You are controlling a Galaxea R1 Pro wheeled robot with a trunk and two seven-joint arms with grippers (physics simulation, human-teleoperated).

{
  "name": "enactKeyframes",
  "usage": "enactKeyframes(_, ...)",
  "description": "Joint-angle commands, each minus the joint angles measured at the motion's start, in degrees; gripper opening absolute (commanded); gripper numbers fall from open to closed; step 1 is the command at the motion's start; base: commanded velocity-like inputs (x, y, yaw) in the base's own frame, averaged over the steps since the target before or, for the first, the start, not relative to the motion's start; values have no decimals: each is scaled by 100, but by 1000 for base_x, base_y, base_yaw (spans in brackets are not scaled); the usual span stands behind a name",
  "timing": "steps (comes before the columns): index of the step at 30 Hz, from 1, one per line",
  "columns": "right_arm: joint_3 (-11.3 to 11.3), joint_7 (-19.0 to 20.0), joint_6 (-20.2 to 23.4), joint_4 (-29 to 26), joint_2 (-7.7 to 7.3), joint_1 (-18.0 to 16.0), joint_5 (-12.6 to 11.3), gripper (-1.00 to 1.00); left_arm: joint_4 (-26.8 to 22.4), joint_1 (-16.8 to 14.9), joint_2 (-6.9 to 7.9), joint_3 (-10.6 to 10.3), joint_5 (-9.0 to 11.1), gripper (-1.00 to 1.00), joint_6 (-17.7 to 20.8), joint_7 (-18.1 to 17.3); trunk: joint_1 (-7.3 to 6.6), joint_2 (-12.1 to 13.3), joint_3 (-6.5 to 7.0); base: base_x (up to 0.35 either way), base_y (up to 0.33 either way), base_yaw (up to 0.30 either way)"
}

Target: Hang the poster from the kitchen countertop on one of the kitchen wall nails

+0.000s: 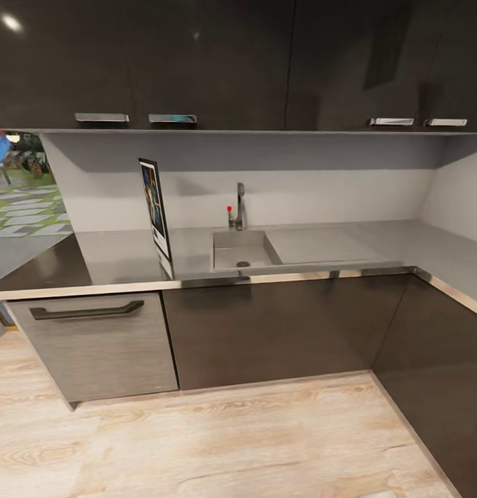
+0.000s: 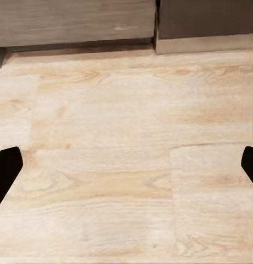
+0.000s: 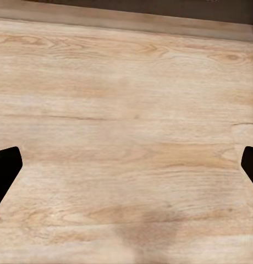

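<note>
1. Left gripper (image 2: 126,165): hanging over the pale wood floor (image 2: 126,137), black fingertips (image 2: 6,170) showing at opposite edges of the wrist view, spread wide, pinching nothing.
2. Right gripper (image 3: 126,168): likewise hanging over bare floorboards, fingertips (image 3: 5,170) spread wide apart, holding nothing.
3. Floor (image 1: 197,443) in the head view: running light and wood-grained up to the plinth of the base cabinets (image 1: 266,332).
4. Base cabinets: presenting dark glossy fronts, with a grey brushed drawer front (image 1: 93,346) at the left carrying a dark bar handle (image 1: 86,310).
5. Kitchen countertop (image 1: 335,245): lying grey and smooth with a shiny edge strip, turning a corner at the right.
6. Poster (image 1: 156,216): standing on the kitchen countertop just left of the sink (image 1: 242,250), near the front edge; long axis running close to vertical, top leaning slightly leftward; appearing nearly edge-on, printed face turned toward the left, black frame and white border visible, artwork too foreshortened for detail.
7. Faucet (image 1: 238,207): rising behind the sink, a red dot showing on it.
8. Grey backsplash (image 1: 301,194) and dark wall cabinets (image 1: 231,62) with metal handles (image 1: 101,117): closing the far side.
</note>
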Motion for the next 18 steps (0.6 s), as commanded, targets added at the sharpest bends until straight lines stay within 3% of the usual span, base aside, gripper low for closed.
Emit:
enactKeyframes(1, 3, -3, -15, 4, -6, -4, 46, 100, -316, 2, -8, -15, 81, 100, -23, 3, 0, -2, -5, 18, -17, 0)
enactKeyframes(7, 5, -4, -17, 4, -11, -6, 53, 100, -1554, 3, -35, -43, 153, 100, 36, 0, 0, -2, -5, 8, -7, 0)
enactKeyframes(8, 5, -4, -17, 4, -14, -7, 54, 100, -1989, 4, -64, -47, 164, 100, 191, -1, 0, -2, -5, 2, -2, 0)
enactKeyframes(9, 5, -4, -17, 4, -29, -6, 55, 100, -3503, -3, -365, -53, 172, 100, 1323, 113, 0, -2, -5, 0, 0, 0)
enactKeyframes(10, 5, -4, -17, 4, -32, -5, 55, 100, -3811, -31, -457, -53, 172, 100, 1612, 235, 0, -2, -5, 0, 0, 0)
enactKeyframes(12, 5, -4, -17, 4, -41, -5, 55, 100, -4008, -129, -520, -54, 173, 100, 1810, 409, 0, -2, -5, 0, 0, 0)
enactKeyframes(13, 5, -4, -17, 4, -52, -6, 55, 100, -4179, -443, -579, -54, 173, 100, 1993, 714, 0, -2, -5, 0, 0, 0)
enactKeyframes(15, 5, -4, -17, 4, -60, -6, 57, 100, -4266, -878, -609, -59, 173, 100, 2177, 938, 0, -2, -5, 0, 0, 0)
enactKeyframes(18, 4, -4, -17, 4, -67, -7, 59, 100, -4311, -1339, -625, -61, 170, 100, 2523, 1055, 0, -2, -5, 0, 0, 0)
